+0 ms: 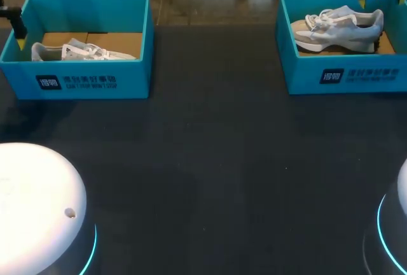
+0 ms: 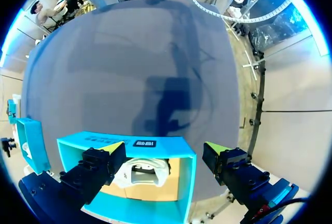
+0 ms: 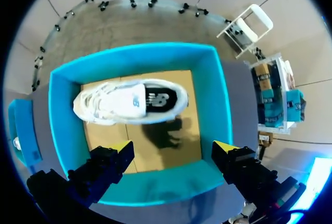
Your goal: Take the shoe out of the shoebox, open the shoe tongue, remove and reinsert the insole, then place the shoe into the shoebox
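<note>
Two open blue shoeboxes stand at the table's far side. The left shoebox [image 1: 82,81] holds a white sneaker [image 1: 79,51] along its near wall. A pale blue-grey sneaker [image 1: 337,28] with white laces lies in the right shoebox [image 1: 343,74]. My left gripper [image 2: 165,149] hangs open above the left shoebox [image 2: 124,142], with that white sneaker [image 2: 142,172] below and between its fingers, untouched. In the head view only one yellow fingertip [image 1: 21,43] of it shows, at the box's left end. My right gripper [image 3: 174,147] hovers open over the right shoebox [image 3: 140,53], clear of the sneaker [image 3: 129,101].
Dark tabletop [image 1: 210,160] stretches between the boxes and toward the front. My arms' white bases [image 1: 35,205] sit at the near left and near right corners. The right gripper [image 1: 381,1] shows above the right box's far wall.
</note>
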`<control>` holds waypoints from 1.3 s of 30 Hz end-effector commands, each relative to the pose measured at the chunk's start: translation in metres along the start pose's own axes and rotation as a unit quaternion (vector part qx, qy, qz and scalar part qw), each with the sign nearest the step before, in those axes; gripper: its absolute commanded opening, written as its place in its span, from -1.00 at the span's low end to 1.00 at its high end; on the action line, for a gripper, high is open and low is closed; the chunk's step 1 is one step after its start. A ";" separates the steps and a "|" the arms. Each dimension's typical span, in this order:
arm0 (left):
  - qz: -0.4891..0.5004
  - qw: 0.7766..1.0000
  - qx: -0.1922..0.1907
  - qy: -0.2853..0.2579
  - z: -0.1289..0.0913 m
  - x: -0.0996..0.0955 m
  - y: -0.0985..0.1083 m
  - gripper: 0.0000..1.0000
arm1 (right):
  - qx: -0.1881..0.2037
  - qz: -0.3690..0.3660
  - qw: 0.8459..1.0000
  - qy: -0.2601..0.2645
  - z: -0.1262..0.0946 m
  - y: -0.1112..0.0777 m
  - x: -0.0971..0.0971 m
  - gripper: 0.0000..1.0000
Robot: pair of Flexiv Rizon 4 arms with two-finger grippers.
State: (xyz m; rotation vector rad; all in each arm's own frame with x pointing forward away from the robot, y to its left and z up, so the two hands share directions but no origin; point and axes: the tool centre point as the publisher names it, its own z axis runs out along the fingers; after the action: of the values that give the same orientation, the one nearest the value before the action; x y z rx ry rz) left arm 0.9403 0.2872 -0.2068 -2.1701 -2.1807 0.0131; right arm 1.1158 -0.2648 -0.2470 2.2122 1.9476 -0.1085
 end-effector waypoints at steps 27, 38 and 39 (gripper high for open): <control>0.000 1.000 -0.002 0.001 0.000 0.000 -0.001 1.00 | 0.013 -0.027 0.999 -0.026 0.090 0.052 -0.020 0.77; 0.000 1.000 -0.002 0.001 0.000 0.000 -0.001 1.00 | 0.023 -0.020 1.000 -0.008 0.114 0.057 -0.032 1.00; 0.000 1.000 -0.002 0.001 0.000 0.000 -0.001 1.00 | 0.025 -0.020 0.999 -0.007 0.116 0.058 -0.032 1.00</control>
State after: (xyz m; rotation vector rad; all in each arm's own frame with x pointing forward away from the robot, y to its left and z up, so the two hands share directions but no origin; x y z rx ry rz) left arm 0.9402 0.2874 -0.2067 -2.1698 -2.1811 0.0130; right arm 1.1649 -0.3201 -0.3405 2.1781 1.9887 -0.1620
